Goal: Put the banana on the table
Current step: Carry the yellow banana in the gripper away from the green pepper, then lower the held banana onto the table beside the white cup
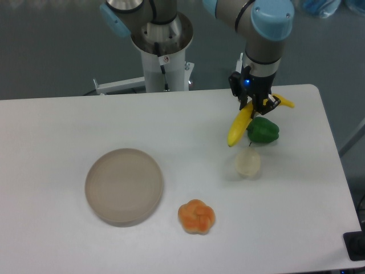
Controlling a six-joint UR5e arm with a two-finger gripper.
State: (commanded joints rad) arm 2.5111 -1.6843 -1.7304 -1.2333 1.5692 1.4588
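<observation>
Banana [239, 125] in the gripper [255, 106] above the white table [57, 125], grey floor behind.
The fingers are closed on the banana's middle; its lower tip hangs just beside the green pepper [263, 131], on its plate side. From the pepper, the pale cup [248, 163] sits nearer the camera, the plate [124, 185] and orange pumpkin [197, 216] well apart.

Dark grey-blue floor [51, 45] behind white desk [68, 120], matte, evenly lit. White metal bracket [117, 86] at desk's far edge. Pale blue object [322, 7] top right, cut off by frame. Black item [356, 246] at lower right corner.
</observation>
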